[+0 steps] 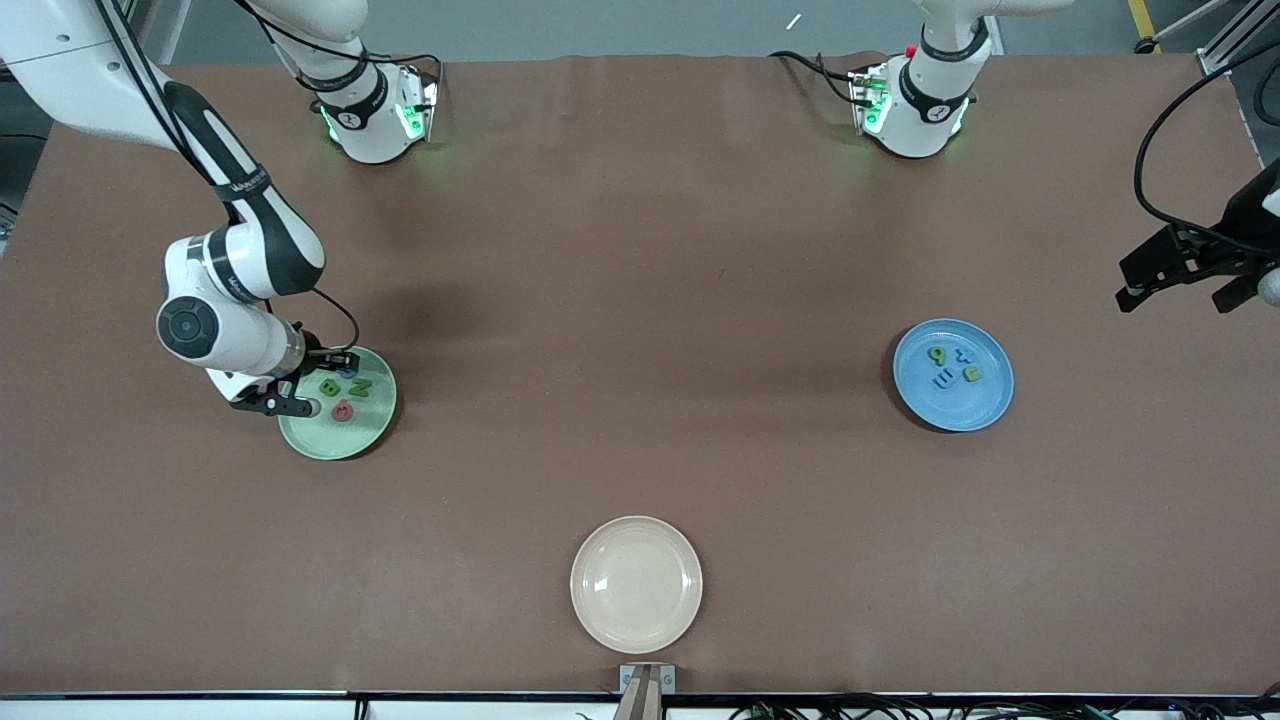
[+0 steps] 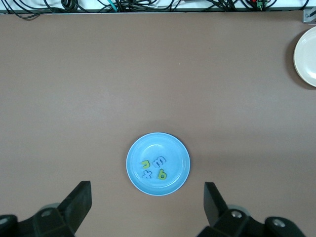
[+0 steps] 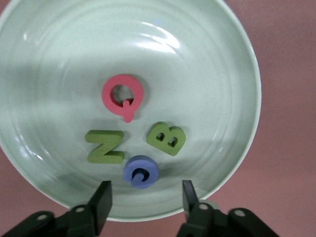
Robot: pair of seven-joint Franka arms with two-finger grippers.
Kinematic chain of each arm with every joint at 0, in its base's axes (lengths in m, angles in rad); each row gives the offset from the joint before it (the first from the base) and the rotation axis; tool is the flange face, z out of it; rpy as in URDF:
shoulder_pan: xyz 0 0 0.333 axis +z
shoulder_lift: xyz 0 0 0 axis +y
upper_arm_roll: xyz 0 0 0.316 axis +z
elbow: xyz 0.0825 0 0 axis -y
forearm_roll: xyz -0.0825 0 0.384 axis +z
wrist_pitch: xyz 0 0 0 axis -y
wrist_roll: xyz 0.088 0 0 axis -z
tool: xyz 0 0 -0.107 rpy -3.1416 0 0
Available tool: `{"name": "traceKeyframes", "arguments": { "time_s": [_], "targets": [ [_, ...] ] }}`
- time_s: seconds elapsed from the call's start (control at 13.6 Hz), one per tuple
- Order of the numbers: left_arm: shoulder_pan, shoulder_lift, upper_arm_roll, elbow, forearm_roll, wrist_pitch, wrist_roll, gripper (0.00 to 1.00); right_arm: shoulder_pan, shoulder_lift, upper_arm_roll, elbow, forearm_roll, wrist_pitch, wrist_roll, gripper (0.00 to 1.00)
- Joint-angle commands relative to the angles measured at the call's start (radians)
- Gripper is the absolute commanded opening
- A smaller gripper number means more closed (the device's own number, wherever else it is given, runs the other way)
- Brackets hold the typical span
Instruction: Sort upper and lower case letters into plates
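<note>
Right gripper (image 3: 143, 195): your fingers are standing part-open, gripping nothing, blue letter (image 3: 140, 171) lying just between them in the green plate (image 3: 44, 44).
Left gripper (image 2: 147, 200): you are waiting, fingers spread wide, empty, over bare table near the blue plate (image 2: 175, 148).

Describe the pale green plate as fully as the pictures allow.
The pale green plate is round and shallow, glossy like glazed ceramic or hard plastic, with faint concentric rings. It lies flat on the brown table toward the right arm's end. Four foam letters lie in it: a pink-red Q, a green N, a green B and a blue G, the G close to the N. The right gripper hangs over its rim, fingers open, holding nothing.
</note>
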State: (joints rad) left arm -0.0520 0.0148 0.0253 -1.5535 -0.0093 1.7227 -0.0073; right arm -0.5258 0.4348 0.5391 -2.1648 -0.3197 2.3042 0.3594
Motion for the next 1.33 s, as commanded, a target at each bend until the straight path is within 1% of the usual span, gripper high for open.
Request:
{"name": "traceKeyframes", "arguments": {
  "time_s": [0.0,0.07,0.3,0.44,0.66,0.81,0.96,1.25],
  "targets": [
    [0.003,-0.01,0.001,0.009,-0.014,-0.018,0.013,1.0,0.0,-0.019,0.019,0.055,-0.018,-0.052,-0.003,1.0],
    [0.003,-0.01,0.001,0.009,-0.014,-0.018,0.013,1.0,0.006,-0.021,0.024,0.101,-0.018,-0.119,-0.007,1.0],
    [0.003,-0.01,-0.001,0.009,-0.015,-0.018,0.013,1.0,0.009,-0.033,0.096,0.282,-0.016,-0.354,-0.01,1.0],
    [0.004,-0.01,0.002,0.009,-0.017,-0.018,0.013,1.0,0.01,-0.033,0.128,0.417,-0.016,-0.499,-0.042,1.0],
    [0.006,-0.01,0.004,0.009,-0.015,-0.018,0.015,1.0,-0.002,-0.03,0.131,0.612,-0.002,-0.658,-0.21,1.0],
    [0.006,-0.01,0.002,0.009,-0.015,-0.018,0.015,1.0,-0.019,-0.028,0.13,0.718,-0.002,-0.744,-0.287,1.0],
    [0.004,-0.01,0.001,0.009,-0.014,-0.018,0.013,1.0,-0.036,-0.028,0.131,0.781,-0.001,-0.796,-0.333,1.0],
    [0.006,-0.01,0.001,0.009,-0.015,-0.018,0.013,1.0,-0.045,-0.034,0.137,0.829,0.002,-0.874,-0.361,1.0]
  ]
}}
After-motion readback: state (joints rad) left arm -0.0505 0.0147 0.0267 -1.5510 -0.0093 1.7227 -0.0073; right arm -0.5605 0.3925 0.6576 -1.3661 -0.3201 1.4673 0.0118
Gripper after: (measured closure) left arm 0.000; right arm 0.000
